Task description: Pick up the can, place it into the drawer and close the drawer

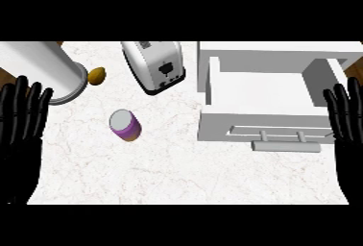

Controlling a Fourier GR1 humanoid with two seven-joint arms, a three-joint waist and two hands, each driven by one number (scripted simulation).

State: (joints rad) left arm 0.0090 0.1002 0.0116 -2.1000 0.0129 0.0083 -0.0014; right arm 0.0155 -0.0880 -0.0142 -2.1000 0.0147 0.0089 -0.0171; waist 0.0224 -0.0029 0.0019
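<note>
A: Why are both hands out at the edges?

B: Resting, I'd judge. The left hand [21, 129] and right hand [347, 120] are open, fingers straight and apart, holding nothing.

A: And the can [126, 125]?

B: Upright on the surface [177, 173], to the right of the left hand and well apart from it. Purple band, pale lid. The drawer [266, 103] stands open beside the right hand, handle [285, 144] at the front, ready to receive the can.
</note>
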